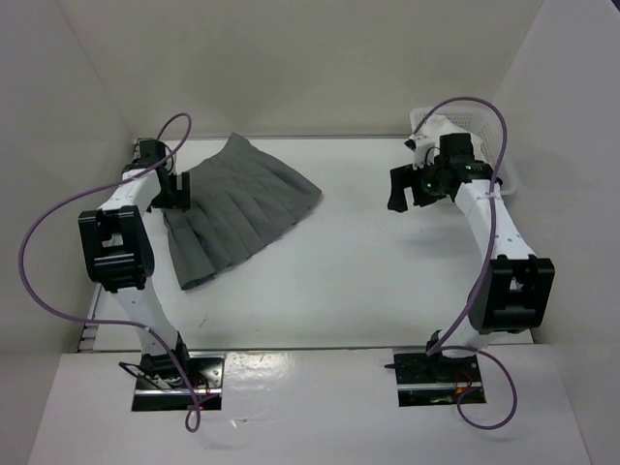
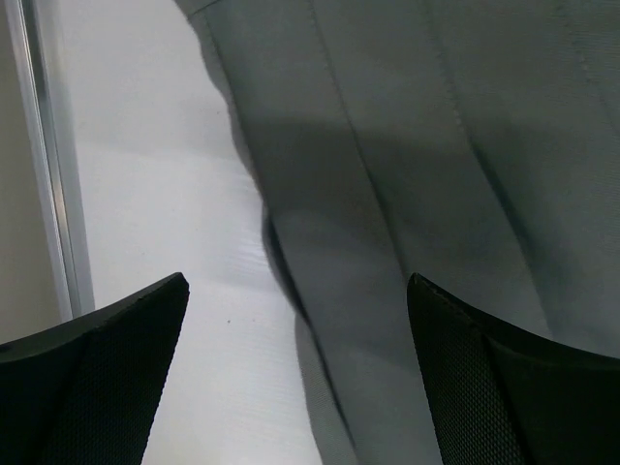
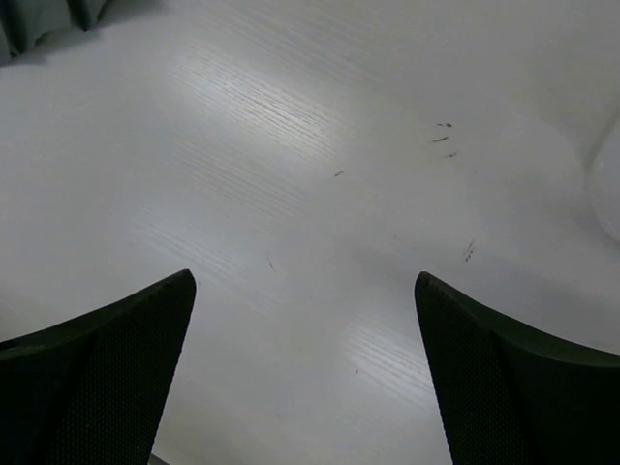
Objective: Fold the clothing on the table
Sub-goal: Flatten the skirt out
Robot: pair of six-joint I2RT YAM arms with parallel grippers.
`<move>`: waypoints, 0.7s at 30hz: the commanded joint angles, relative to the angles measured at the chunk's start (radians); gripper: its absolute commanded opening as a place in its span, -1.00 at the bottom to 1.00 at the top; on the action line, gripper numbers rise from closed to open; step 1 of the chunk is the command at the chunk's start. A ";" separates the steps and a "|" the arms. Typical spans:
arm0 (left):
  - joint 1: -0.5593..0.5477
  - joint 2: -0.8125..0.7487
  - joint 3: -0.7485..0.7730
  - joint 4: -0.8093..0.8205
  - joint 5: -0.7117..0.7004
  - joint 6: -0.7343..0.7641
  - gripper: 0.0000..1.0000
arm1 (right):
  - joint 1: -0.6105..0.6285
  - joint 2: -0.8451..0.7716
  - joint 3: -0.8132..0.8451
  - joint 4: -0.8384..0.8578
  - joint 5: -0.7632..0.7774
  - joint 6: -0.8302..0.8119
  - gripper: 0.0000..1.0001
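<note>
The grey pleated clothing (image 1: 237, 208) lies spread flat on the left half of the white table (image 1: 387, 271), its hem toward the near right. My left gripper (image 1: 174, 192) hovers at the skirt's left edge, jaws wide open. In the left wrist view the skirt's edge (image 2: 407, 165) runs between the open fingers (image 2: 97, 368), nothing pinched. My right gripper (image 1: 412, 186) hangs open over bare table at the far right, well away from the skirt. The right wrist view shows its spread fingers (image 3: 107, 368) over the white tabletop (image 3: 310, 213), with a sliver of grey fabric (image 3: 39, 19) at the top left.
A white plastic basket (image 1: 484, 121) holding something white sits at the far right corner behind the right arm. A thin metal rail (image 2: 48, 174) runs along the table's left edge, close to the left gripper. White walls enclose the back and sides.
</note>
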 commanded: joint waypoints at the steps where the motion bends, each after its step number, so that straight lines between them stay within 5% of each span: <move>1: 0.041 -0.044 0.072 -0.044 0.092 -0.016 0.99 | 0.056 0.045 0.081 -0.014 -0.002 -0.017 0.96; 7: 0.050 -0.222 0.035 -0.102 0.183 -0.057 0.99 | 0.309 0.209 0.252 -0.032 0.149 -0.017 0.96; 11: 0.178 -0.356 0.035 -0.159 0.334 -0.106 0.99 | 0.536 0.440 0.479 -0.023 0.221 0.016 0.96; 15: 0.327 -0.515 -0.050 -0.159 0.386 -0.069 0.99 | 0.639 0.623 0.701 0.026 0.216 0.035 0.96; 21: 0.367 -0.669 -0.208 -0.184 0.355 -0.046 0.99 | 0.668 0.881 1.022 0.014 0.140 0.068 0.96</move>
